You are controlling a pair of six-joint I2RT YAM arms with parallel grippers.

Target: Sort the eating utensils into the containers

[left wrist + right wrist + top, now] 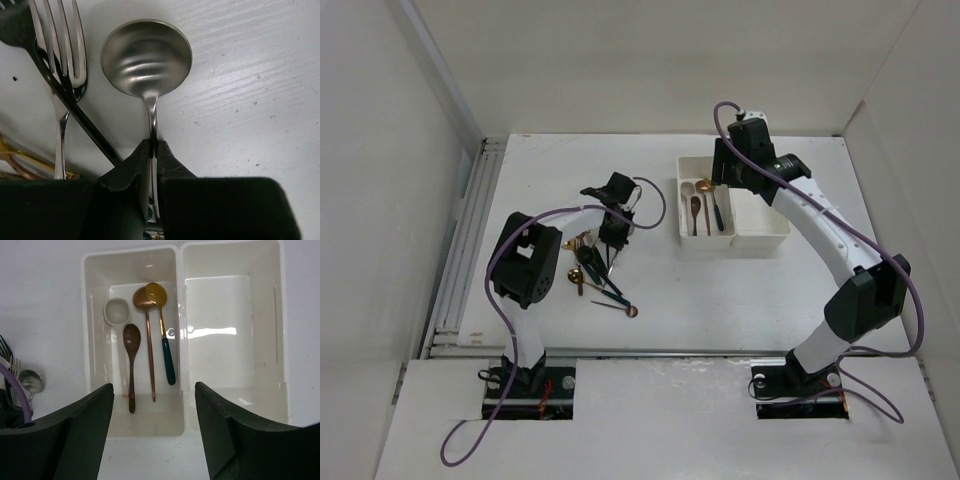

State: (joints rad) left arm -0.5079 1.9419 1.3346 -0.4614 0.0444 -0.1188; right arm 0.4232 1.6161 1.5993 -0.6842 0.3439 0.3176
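1. I'm pinching the left tool (152, 145) tight on the thin neck of a silver spoon (146, 57), just below its bowl. The spoon is sitting over the tabletop (720, 300) at the edge of the pile (598, 272); I can't tell if it's lifted clear yet.
2. Main worry: I'm gripping a narrow, slick bit of metal right by the heavy end. My guess is the bowl is going to swing or slide out if I'm moving fast, and then it's landing back in the pile.
3. A fork (60, 40) is lying just beside the spoon, and a dark handle (80, 117) is crossing the fork and running down toward my fingers. Coming up crooked, I'm probably hooking one and dragging it along.
4. The right tool (152, 390) is hanging wide apart, holding nothing, right over the bins (179, 315). That's what's standing in the way: swinging the left arm over there now, I'm risking the two arms bumping.
5. Four spoons are lying in the left bin (95, 340), and I'm seeing no utensils in the right bin (230, 305). So I'm figuring this one is going in the left bin, and a sloppy drop is putting it across the divider.
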